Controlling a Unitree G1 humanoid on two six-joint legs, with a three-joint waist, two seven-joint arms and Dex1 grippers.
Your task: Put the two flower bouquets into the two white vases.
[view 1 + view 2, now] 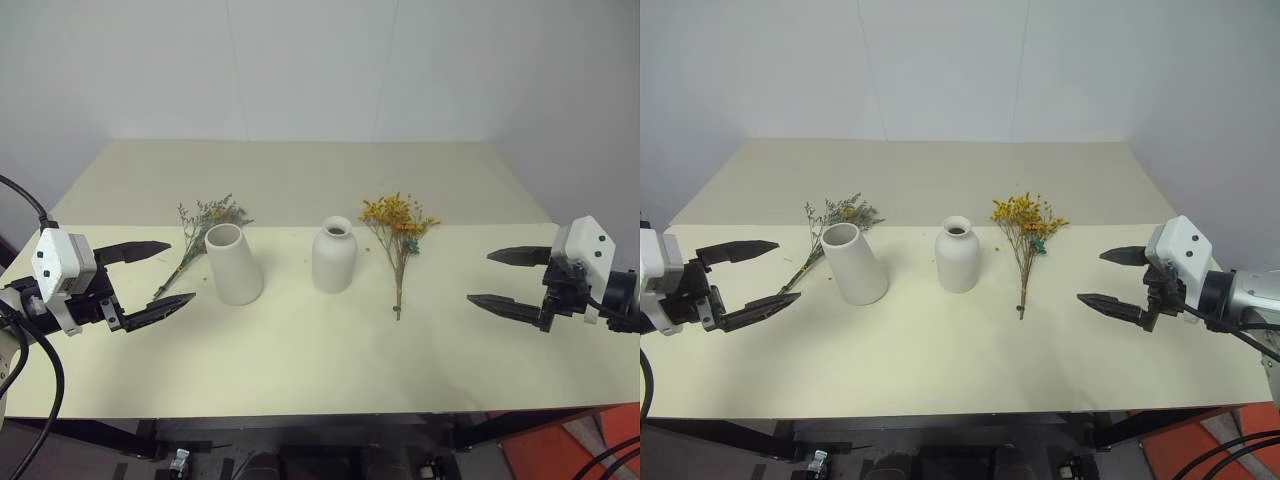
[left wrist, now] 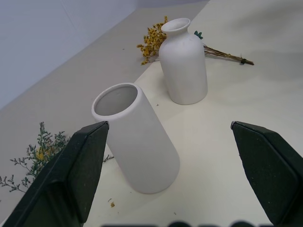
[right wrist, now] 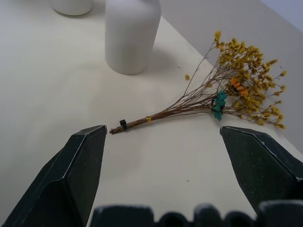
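Both grippers, left (image 1: 160, 275) and right (image 1: 507, 278), hover empty with jaws wide (nothing done yet), while both bouquets (image 1: 398, 232) (image 1: 203, 226) lie mid-table beside empty vases (image 1: 234, 264) (image 1: 334, 256).

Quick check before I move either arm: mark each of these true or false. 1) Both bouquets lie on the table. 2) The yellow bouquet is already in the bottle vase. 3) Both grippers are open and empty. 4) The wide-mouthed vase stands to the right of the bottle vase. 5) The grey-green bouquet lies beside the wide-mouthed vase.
1) True: the yellow bouquet and grey-green bouquet lie on the table.
2) False: it lies to the right of the bottle vase.
3) True: left gripper and right gripper.
4) False: the wide-mouthed vase stands on its left.
5) True.
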